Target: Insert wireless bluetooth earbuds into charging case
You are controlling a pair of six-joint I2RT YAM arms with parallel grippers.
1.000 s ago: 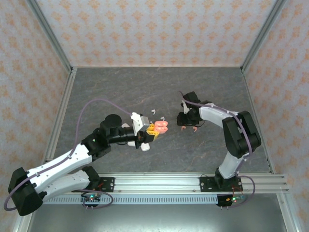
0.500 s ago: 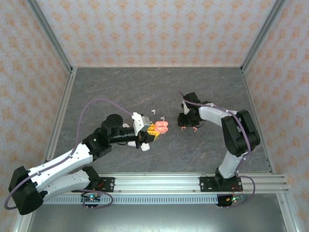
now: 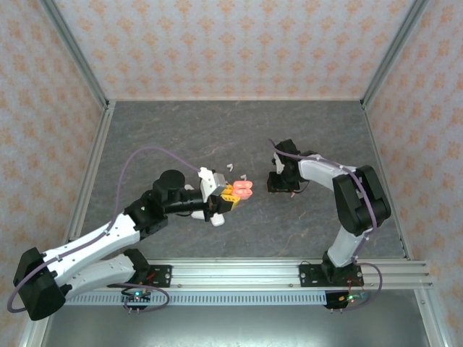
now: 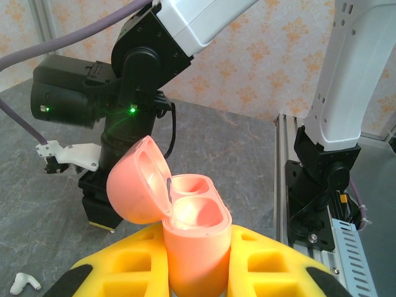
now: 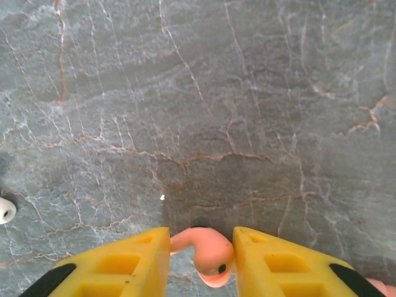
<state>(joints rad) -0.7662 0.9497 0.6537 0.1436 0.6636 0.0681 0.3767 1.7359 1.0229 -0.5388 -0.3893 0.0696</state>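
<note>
My left gripper (image 3: 233,192) is shut on a coral charging case (image 4: 197,247), held upright between its yellow fingers (image 4: 272,260). The case's lid (image 4: 137,189) hangs open to the left and both wells look empty. To its right, my right gripper (image 3: 281,189) points down at the table. Its yellow fingers (image 5: 284,260) are on either side of a coral earbud (image 5: 207,250), not yet gripping it, the stem toward the left finger. Another coral earbud (image 3: 291,194) lies just beside that gripper. Two white earbuds (image 3: 230,165) (image 3: 244,177) lie on the table between the arms.
The grey marble-patterned table (image 3: 181,137) is walled by patterned panels with metal rails. A white earbud (image 4: 25,283) lies near the right arm's gripper (image 4: 102,213), and one (image 5: 5,209) sits at the left edge of the right wrist view.
The right gripper's fingers have closed in on the coral earbud and the gripper has shifted slightly. The left arm still holds the open case in almost the same place.
</note>
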